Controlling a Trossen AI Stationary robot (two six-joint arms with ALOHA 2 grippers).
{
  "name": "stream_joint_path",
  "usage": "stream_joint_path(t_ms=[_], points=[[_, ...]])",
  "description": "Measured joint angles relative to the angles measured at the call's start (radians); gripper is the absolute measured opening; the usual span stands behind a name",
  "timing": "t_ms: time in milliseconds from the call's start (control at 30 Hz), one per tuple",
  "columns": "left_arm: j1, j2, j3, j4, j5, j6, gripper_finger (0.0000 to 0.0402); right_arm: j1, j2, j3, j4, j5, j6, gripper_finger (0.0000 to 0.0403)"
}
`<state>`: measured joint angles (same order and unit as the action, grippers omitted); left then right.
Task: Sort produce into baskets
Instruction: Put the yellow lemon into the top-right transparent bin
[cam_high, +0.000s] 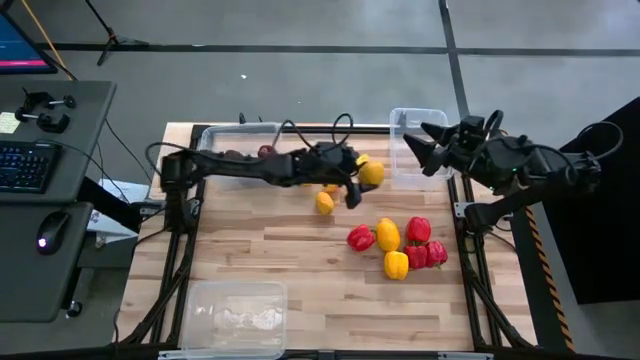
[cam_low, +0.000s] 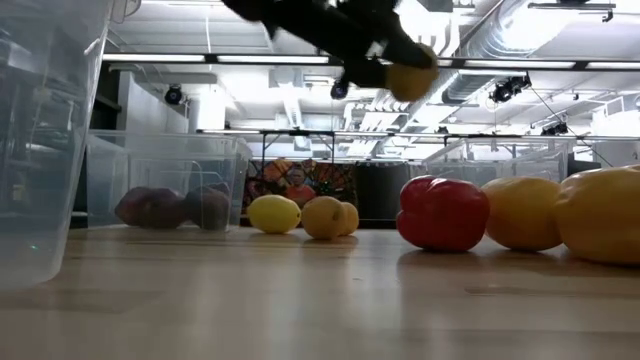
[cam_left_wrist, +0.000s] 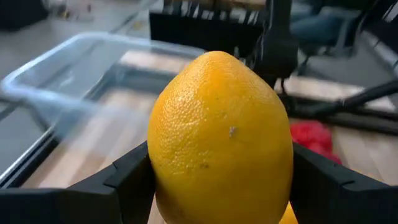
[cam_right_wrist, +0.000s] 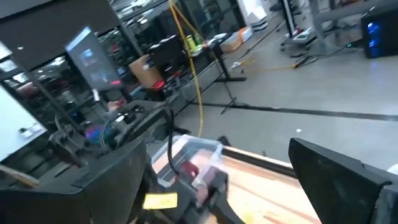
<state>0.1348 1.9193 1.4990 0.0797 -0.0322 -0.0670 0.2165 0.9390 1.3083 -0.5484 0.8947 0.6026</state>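
One lemon (cam_left_wrist: 221, 140) — left hand's (cam_high: 362, 180) grip

Yellow-orange lemon (cam_left_wrist: 221, 140); red (cam_high: 361, 238) and yellow peppers (cam_high: 396, 265); seemingly maroon fruits (cam_low: 150, 208).

Overhead camera looks down at a slant; table-level camera faces the room. Both share the peppers (cam_high: 400, 245); wrist cameras look forward.

Floor (cam_high: 300, 70): grey, smooth
Desk (cam_high: 45, 200): grey, keyboard (cam_high: 25, 165), mouse (cam_high: 50, 232)
Ceiling (cam_low: 250, 30): white, strip lights, ducts
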Motion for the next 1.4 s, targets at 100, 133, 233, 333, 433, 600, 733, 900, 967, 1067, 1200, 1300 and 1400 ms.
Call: stream_joint_path(t_ms=[100, 133, 233, 333, 433, 600, 733, 900, 967, 1067, 1200, 1300, 1400], points=[[0.009, 0.08, 0.0, 0.205, 0.046, -0.016, 0.0269, -0.008, 0.005, 0.0, -0.004, 0.015, -0.005, 0.0383], [0.012, 0.103, 0.0, 0.269, 0.051, -0.021, 0.0269, -0.011, 0.005, 0.0, -0.004, 0.015, 0.0, 0.0383], [0.028, 0.173, 0.009, 0.413, 0.029, -0.026, 0.0269, -0.015, 0.004, 0.0, -0.003, 0.021, 0.024, 0.0383], [0.056, 0.237, 0.069, 0.429, -0.005, -0.027, 0.0269, -0.015, 0.005, 0.0, -0.002, 0.02, 0.025, 0.0383], [0.079, 0.297, 0.157, 0.429, -0.005, -0.051, 0.027, -0.015, 0.009, 0.0, -0.002, 0.018, 0.025, 0.0383], [0.096, 0.391, 0.337, 0.41, 0.036, -0.061, 0.027, -0.015, 0.025, 0.0, -0.003, 0.01, 0.027, 0.0383], [0.102, 0.47, 0.467, 0.347, 0.051, -0.033, 0.027, -0.015, 0.043, 0.0, -0.002, 0.011, 0.04, 0.0383], [0.102, 0.513, 0.524, 0.331, -0.022, 0.017, 0.027, -0.015, 0.059, 0.0, 0.003, 0.014, 0.073, 0.0383], [0.102, 0.512, 0.526, 0.329, -0.032, 0.016, 0.0271, -0.015, 0.064, 0.0, 0.019, 0.023, 0.071, 0.0383], [0.103, 0.511, 0.526, 0.32, -0.033, 0.024, 0.0273, -0.015, 0.069, 0.0, 0.055, 0.057, 0.069, 0.0383], [0.102, 0.511, 0.526, 0.294, -0.034, 0.02, 0.0276, -0.015, 0.069, 0.0, 0.112, 0.091, 0.04, 0.0383], [0.102, 0.511, 0.526, 0.27, -0.034, 0.019, 0.0276, -0.015, 0.07, 0.0, 0.148, 0.1, 0.01, 0.0383], [0.102, 0.511, 0.526, 0.278, -0.034, 0.019, 0.0276, -0.015, 0.07, 0.0, 0.165, 0.101, -0.006, 0.0383]])
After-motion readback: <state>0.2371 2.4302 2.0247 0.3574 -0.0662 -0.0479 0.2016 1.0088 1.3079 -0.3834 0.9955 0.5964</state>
